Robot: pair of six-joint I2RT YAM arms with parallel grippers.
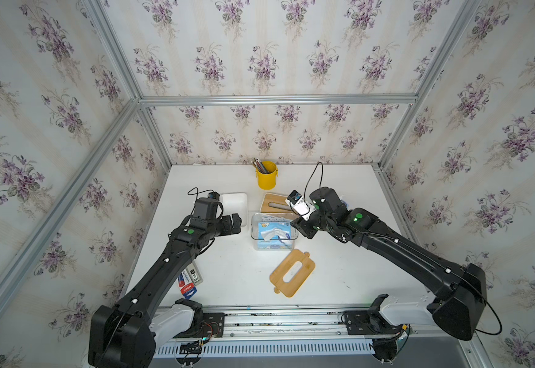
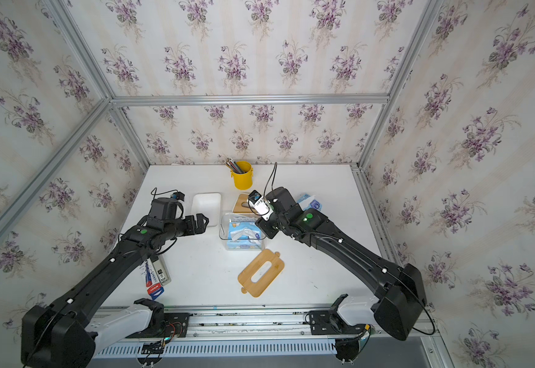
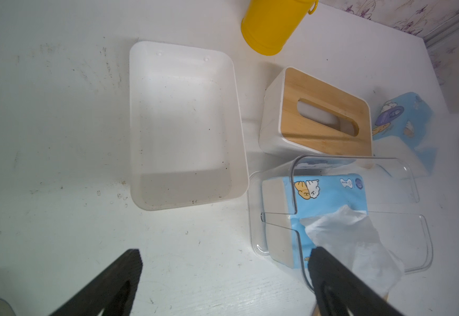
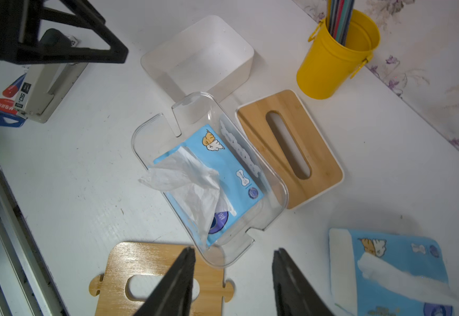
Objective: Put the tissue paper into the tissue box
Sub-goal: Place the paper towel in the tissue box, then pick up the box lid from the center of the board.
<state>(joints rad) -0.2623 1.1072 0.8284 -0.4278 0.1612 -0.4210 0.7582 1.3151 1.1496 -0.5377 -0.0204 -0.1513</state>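
Note:
The tissue paper, a blue printed pack [image 4: 231, 161] with a white sheet [image 4: 192, 186] pulled out of its slot, lies inside the clear plastic tissue box [image 4: 283, 188]. In both top views the pack [image 1: 274, 234] sits at the table's middle. My right gripper [image 4: 235, 251] hovers part open by the box's right end, with nothing between its fingers. My left gripper [image 3: 225, 253] stands wide open beside the box's left side [image 3: 255, 219], one finger in front of the loose sheet [image 3: 354, 238]. The box's bamboo lid [image 1: 292, 272] lies flat on the table in front of it.
A second blue tissue pack [image 4: 395, 262] lies right of the box. Behind it stand a white box with a bamboo top [image 4: 313, 142], a white tray [image 3: 134, 123] and a yellow cup of pencils [image 1: 266, 175]. A stapler and staple packs [image 2: 156, 275] lie under the left arm.

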